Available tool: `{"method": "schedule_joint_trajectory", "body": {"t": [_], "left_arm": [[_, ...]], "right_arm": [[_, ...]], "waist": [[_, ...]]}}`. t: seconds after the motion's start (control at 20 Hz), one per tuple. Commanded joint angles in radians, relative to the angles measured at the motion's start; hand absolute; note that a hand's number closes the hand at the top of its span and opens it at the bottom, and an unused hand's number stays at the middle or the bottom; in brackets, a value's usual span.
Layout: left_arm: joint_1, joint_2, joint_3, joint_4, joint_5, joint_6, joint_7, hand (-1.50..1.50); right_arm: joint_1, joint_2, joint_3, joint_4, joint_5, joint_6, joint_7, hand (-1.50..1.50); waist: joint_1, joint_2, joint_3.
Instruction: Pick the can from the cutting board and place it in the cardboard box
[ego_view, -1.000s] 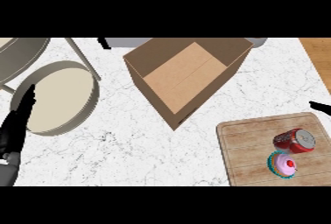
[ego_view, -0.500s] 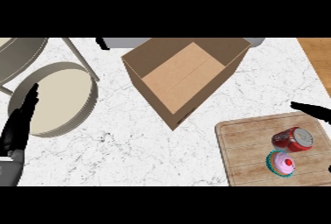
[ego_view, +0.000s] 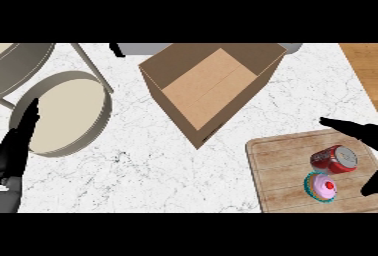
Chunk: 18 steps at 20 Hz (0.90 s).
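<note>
Rightward, the open, empty right robot hand (ego_view: 353, 129) brackets the can (ego_view: 334, 160) near the cutting board (ego_view: 284, 172) edge.

A cupcake (ego_view: 323, 186) with pink frosting, a red cherry and a teal wrapper sits low at the right. Over at the left, a round beige tray of a tiered rack shows on the white marble counter (ego_view: 148, 165).

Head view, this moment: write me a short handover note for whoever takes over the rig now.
Right robot hand: open, spread around the can, not gripping it.
Left robot hand: open, resting at the left edge.
Can stands upright on the cutting board, beside a cupcake.
Cardboard box: open, nothing inside.
Done: approach only. Left: grasp, lift, place in box.
</note>
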Motion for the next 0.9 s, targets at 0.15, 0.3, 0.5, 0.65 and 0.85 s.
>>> {"method": "schedule_joint_trajectory", "body": {"t": [0.15, 0.3, 0.5, 0.65, 0.85], "left_arm": [[0.026, -0.037, 0.013, -0.044, -0.051, -0.002, 0.028, 0.0], [0.019, -0.02, 0.054, -0.002, -0.03, -0.038, -0.016, 0.0], [0.034, -0.044, 0.047, -0.071, -0.059, -0.046, 0.023, 0.0], [-0.027, -0.03, 0.082, 0.031, -0.052, -0.065, -0.016, 0.0], [-0.017, -0.038, 0.11, 0.09, -0.067, -0.074, -0.086, 0.0]], "right_arm": [[0.092, -0.011, -0.059, -0.137, -0.015, 0.071, -0.056, -1.5], [0.123, 0.073, -0.042, -0.289, -0.03, 0.088, 0.09, -1.5], [0.08, 0.044, -0.044, -0.235, 0.04, 0.13, 0.086, -1.5], [0.135, 0.106, -0.019, -0.321, 0.073, 0.118, 0.217, -1.5], [0.118, 0.124, -0.026, -0.23, 0.133, 0.095, 0.17, -1.5]], "waist": [[-0.004, -0.001, 0.0], [-0.007, -0.002, -0.001], [0.002, 0.0, 0.0], [-0.005, 0.0, -0.001], [-0.001, 0.001, 0.0]]}}
